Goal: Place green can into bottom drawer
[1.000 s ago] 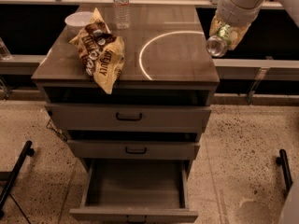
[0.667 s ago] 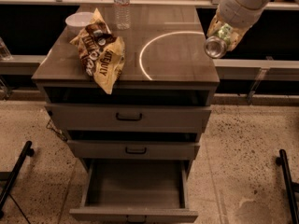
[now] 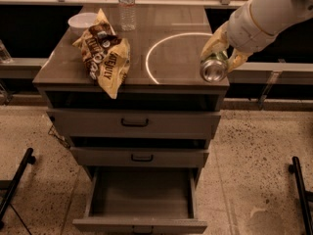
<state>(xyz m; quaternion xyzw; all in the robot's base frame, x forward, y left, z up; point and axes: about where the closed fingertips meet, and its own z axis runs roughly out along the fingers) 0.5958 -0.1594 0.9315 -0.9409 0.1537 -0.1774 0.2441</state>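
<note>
Apparently the claw (image 3: 220, 54) clasps the green can (image 3: 212, 70), only its silver end showing, over the cabinet (image 3: 176, 18) corner.

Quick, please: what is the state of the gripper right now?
Gripper: closed on the green can, holding it on its side at the right front corner of the cabinet top.

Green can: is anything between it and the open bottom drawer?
Yes, the cabinet top and two shut drawers. The hand holds the small green aluminium can over the front right corner of the grey cabinet top. The two grey bar-handled drawers are shut, and the wide grey-brown bottom drawer stands pulled out, nothing visible in its tray.
</note>
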